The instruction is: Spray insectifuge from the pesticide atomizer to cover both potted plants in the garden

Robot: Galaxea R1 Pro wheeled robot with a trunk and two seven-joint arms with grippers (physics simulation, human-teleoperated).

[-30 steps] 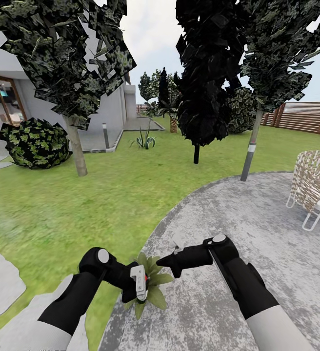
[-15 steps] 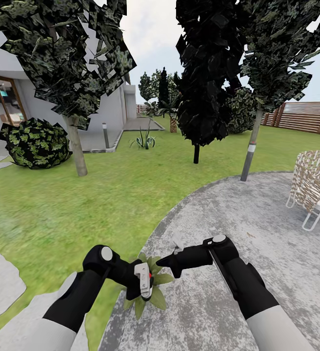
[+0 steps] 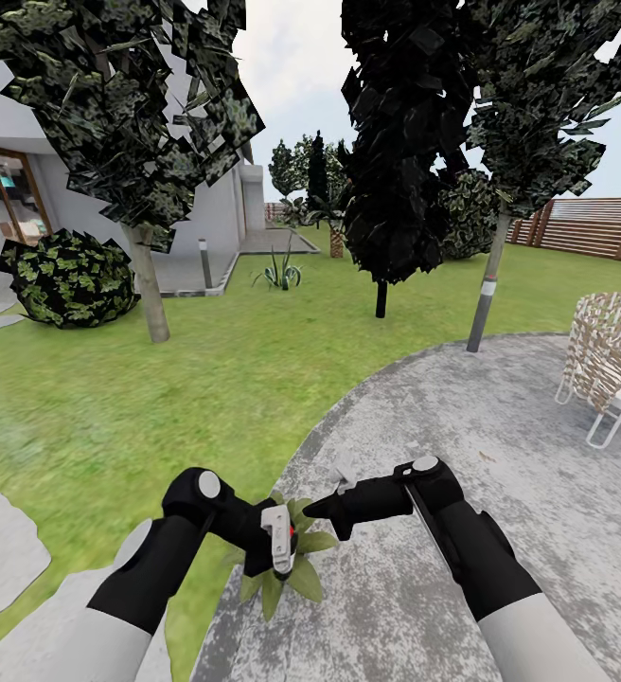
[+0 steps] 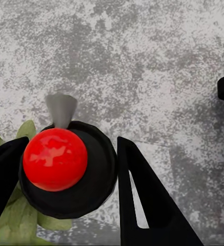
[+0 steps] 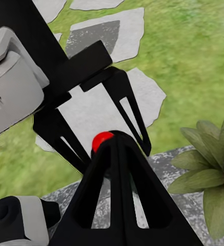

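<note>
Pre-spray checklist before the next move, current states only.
1. Pesticide atomizer held in left gripper: ok, fingers flank its cap.
2. Potted plant under the atomizer: ok.
3. Nozzle aimed at the leaves: not ok; it points over the patio, away from the leaves.
4. Right gripper out of the way: ok, shut and empty beside the atomizer.
5. Second potted plant located: cannot tell.

Round grey paved patio (image 3: 462, 426) meets lawn (image 3: 140, 398); potted plant (image 3: 292, 568) at patio edge, woven chair (image 3: 613, 365) on paving.
</note>
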